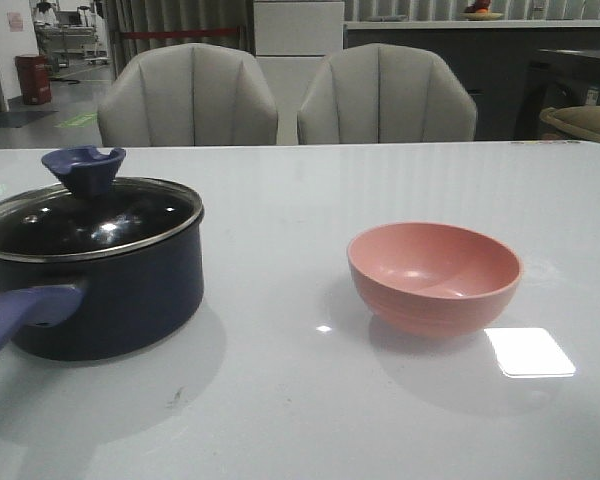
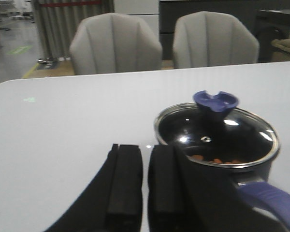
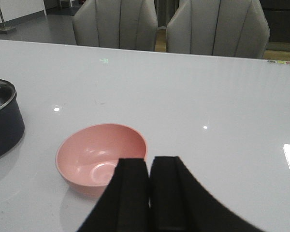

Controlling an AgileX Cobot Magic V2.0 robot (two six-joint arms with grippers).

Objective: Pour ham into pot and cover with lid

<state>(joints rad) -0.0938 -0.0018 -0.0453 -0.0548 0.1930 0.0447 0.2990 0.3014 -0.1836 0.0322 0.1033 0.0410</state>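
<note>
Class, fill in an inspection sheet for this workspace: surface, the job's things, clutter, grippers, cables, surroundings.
Surface: white table, glossy, with light glare.
Pot: pot on the robot's left side, handle toward the robot.
Lid: lid seated on the pot.
Ham: ham, orange pieces seen through the glass.
Bowl: pink bowl upright, empty, apart from the pot.
Clutter: nothing seen.
Grippers: left gripper and right gripper both shut, holding nothing.
Cables: nothing seen.
Surroundings: two grey chairs behind the table.
</note>
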